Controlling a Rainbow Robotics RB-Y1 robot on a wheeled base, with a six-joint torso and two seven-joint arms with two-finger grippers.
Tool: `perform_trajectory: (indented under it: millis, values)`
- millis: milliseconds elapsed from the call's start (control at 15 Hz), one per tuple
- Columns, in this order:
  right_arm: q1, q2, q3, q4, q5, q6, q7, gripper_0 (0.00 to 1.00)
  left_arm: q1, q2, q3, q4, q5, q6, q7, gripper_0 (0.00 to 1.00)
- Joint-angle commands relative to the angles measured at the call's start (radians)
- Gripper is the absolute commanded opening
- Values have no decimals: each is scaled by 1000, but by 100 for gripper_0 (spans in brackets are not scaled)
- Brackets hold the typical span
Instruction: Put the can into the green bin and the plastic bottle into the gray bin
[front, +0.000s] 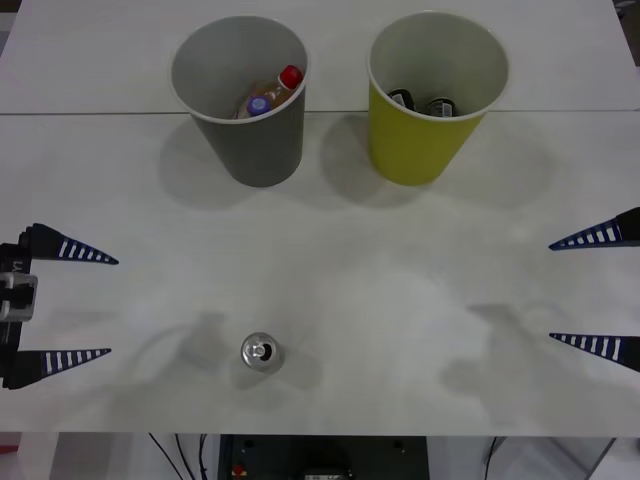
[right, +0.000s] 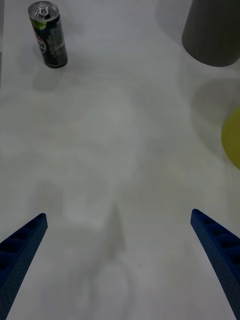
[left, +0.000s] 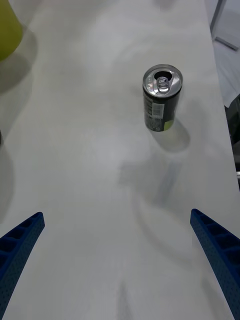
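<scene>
A small drinks can (front: 262, 352) stands upright on the white desk (front: 330, 280), close to the near edge and a little left of the middle, with its silver top and pull tab facing up and its dark body carrying some printed labelling. It stands free, well apart from both bins and from both grippers. The gray bin (front: 243, 100) stands upright at the far left of the desk's middle; inside it lie plastic bottles, one with a red cap (front: 290, 77) and one with a blue cap (front: 259, 104). Just beside it on the right, apart and not touching, the green bin (front: 433, 95) stands upright too, with dark cans (front: 425, 102) lying at its bottom. The left gripper (front: 110, 306) hovers at the left edge of the desk, its blue ribbed fingers spread wide and holding nothing, pointed inward toward the can. The right gripper (front: 552, 292) hovers at the right edge, its fingers likewise spread wide and empty.
</scene>
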Motion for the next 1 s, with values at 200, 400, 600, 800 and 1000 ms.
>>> perform_trajectory:
  millis: [200, 400, 600, 800, 1000]
  values:
    - [0, 0, 0, 0, 0, 0, 0, 100, -62, -74, -103, 176, 92, -8, -135, 100]
    - [0, 0, 0, 0, 0, 0, 0, 100, -102, -93, -163, 279, 154, -34, -225, 100]
    - [0, 0, 0, 0, 0, 0, 0, 100, -151, -108, -236, 391, 221, -50, -327, 100]
    - [0, 0, 0, 0, 0, 0, 0, 100, -184, -162, -281, 510, 275, -78, -411, 100]
    - [0, 0, 0, 0, 0, 0, 0, 100, -218, -226, -282, 613, 304, -152, -445, 100]
